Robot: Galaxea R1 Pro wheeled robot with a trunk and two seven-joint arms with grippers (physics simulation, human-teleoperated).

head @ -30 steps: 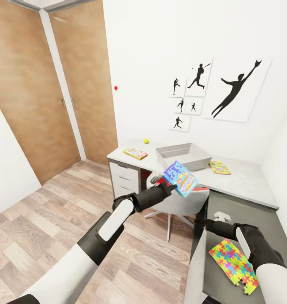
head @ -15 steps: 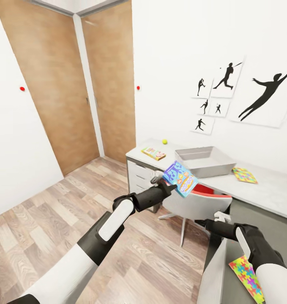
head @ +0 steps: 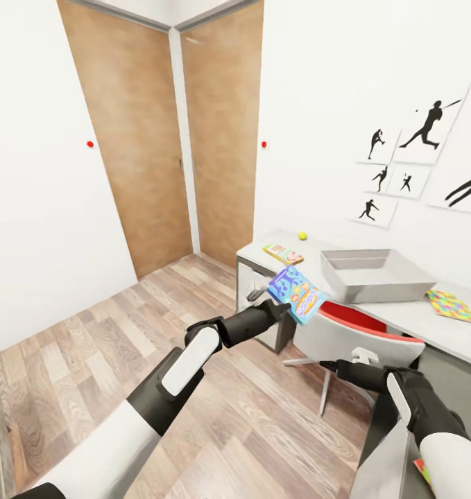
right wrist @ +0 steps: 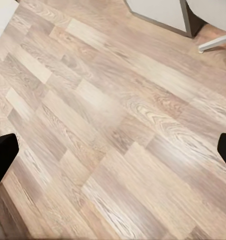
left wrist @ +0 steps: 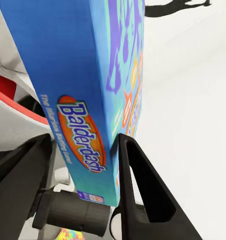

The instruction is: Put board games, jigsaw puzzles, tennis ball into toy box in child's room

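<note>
My left gripper [head: 280,303] is shut on a blue board game [head: 296,293], held tilted in the air in front of the table's [head: 401,317] near corner. In the left wrist view the fingers clamp the blue Balderdash box [left wrist: 78,100] on both faces. On the table lie another board game [head: 283,254], the tennis ball [head: 302,235], the grey toy box [head: 374,275] and a jigsaw puzzle [head: 451,305]. A corner of a second jigsaw puzzle [head: 424,471] peeks out by my right arm. My right gripper [head: 327,364] hangs open over the floor, holding nothing [right wrist: 113,150].
A red and white chair [head: 360,331] stands tucked at the table, just beyond both grippers. White drawers [head: 252,291] front the table's left end. Wooden doors [head: 159,138] fill the room's far corner. Wood-plank floor [head: 124,346] stretches out to the left.
The whole view has swung left, so the table and its things sit further right in the picture. Both arms keep their pose, and the blue board game stays gripped.
</note>
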